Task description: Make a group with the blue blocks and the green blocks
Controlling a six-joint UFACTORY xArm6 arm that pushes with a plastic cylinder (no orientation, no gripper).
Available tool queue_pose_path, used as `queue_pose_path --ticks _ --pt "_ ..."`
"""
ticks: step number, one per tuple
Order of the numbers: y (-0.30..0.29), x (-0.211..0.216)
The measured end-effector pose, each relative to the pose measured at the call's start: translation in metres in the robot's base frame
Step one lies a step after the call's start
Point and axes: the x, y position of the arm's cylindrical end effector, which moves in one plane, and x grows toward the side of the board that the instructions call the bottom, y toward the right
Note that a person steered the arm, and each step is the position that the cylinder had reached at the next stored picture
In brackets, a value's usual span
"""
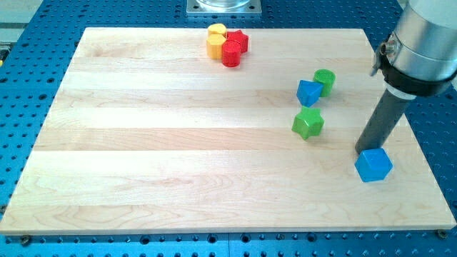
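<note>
Pale wood board (178, 143) w/ plank seams, blue perforated metal bench (28, 18), even light

On the board's right half, a blue triangular block touches a green cylinder (325, 81), a green star-shaped block (308, 123) lies just below them, and a second blue block (373, 165) sits apart toward the lower right.

My tip (363, 151) touches the top edge of the blue cube, with bare board between it and the green star block (308, 123), blue triangular block and green cylinder (325, 81) toward the view's upper left.
</note>
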Motion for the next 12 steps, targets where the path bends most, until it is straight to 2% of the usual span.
queue_pose_path --ticks 1,2,3,5,6,7,8,9,10,11,12 --pt "0.000 0.029" --pt "-0.029 0.033" --pt "-0.121 0.037" --pt "-0.127 -0.081" --pt "-0.090 -0.073" --pt "-0.057 -0.035" --pt "-0.054 0.007" --pt "-0.092 0.032" --pt "-0.122 0.037" --pt "-0.193 0.049" --pt "-0.213 0.002"
